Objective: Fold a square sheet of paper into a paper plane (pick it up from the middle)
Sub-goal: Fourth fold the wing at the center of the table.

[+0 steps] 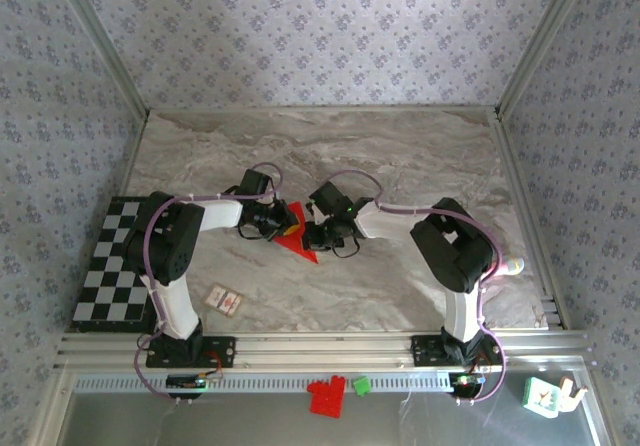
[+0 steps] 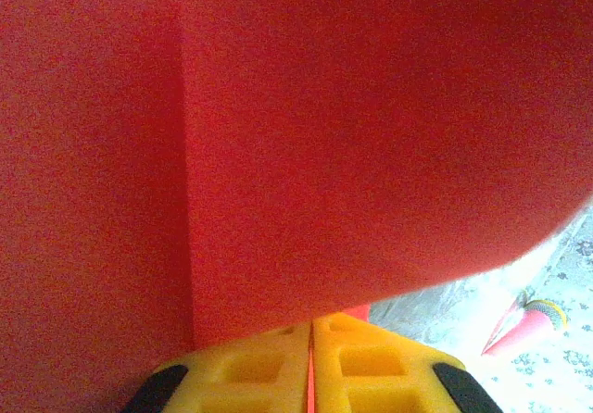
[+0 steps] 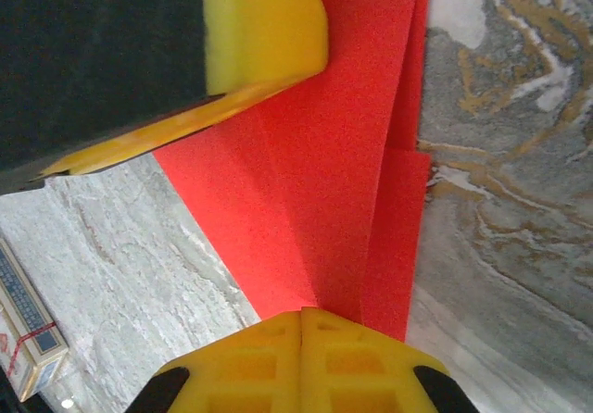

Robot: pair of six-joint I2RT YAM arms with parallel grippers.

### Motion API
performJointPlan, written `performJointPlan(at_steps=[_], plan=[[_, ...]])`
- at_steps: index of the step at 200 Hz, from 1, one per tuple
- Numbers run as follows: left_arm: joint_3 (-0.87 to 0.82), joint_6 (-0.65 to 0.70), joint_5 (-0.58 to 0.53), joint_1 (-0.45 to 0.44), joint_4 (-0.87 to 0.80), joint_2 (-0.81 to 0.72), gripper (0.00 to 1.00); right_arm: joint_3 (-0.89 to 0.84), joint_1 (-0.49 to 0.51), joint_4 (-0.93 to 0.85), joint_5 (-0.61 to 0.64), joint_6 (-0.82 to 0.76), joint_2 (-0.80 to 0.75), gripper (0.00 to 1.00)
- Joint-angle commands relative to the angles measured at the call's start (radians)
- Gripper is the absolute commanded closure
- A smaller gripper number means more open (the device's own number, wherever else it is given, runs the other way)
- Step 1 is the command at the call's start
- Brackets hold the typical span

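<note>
Red paper plane (image 1: 303, 246): left tool (image 2: 311, 334) and right tool (image 3: 301, 320) both clamped on its folds.

Bright red paper sheet (image 1: 301, 243), plain, creased into a narrow pointed wedge of overlapping lengthwise folds; positioned at the middle of the surface (image 1: 400, 156), tip nearward.

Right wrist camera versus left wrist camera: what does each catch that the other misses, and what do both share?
Right wrist: the red paper in stacked folds, a small white card, a yellow finger of the other arm. Left wrist: one crease close up, a pink yellow-tipped object. Shared: the paper, the marble table, and its own gripper shut on the paper: right gripper, left gripper.
</note>
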Motion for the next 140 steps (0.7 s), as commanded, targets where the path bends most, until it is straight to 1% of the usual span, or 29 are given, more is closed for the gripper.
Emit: performJointPlan(at_steps=[1, 68, 91, 113, 140], plan=[[-0.054, -0.003, -0.134, -0.012, -0.180, 0.095, 0.89, 0.004, -0.005, -0.047, 0.041, 0.002, 0.027, 0.96], [-0.036, 0.008, -0.133, -0.012, -0.195, 0.087, 0.89, -0.030, -0.010, -0.079, 0.062, 0.004, 0.050, 0.96], [-0.019, 0.024, -0.104, -0.010, -0.164, 0.062, 0.87, -0.038, -0.013, -0.090, 0.063, 0.005, 0.056, 0.96], [0.002, 0.065, -0.069, -0.012, -0.114, 0.016, 0.85, -0.039, -0.016, -0.109, 0.065, 0.002, 0.061, 0.96], [0.036, 0.144, -0.105, -0.001, -0.137, 0.003, 0.84, -0.043, -0.018, -0.121, 0.058, -0.003, 0.067, 0.96]])
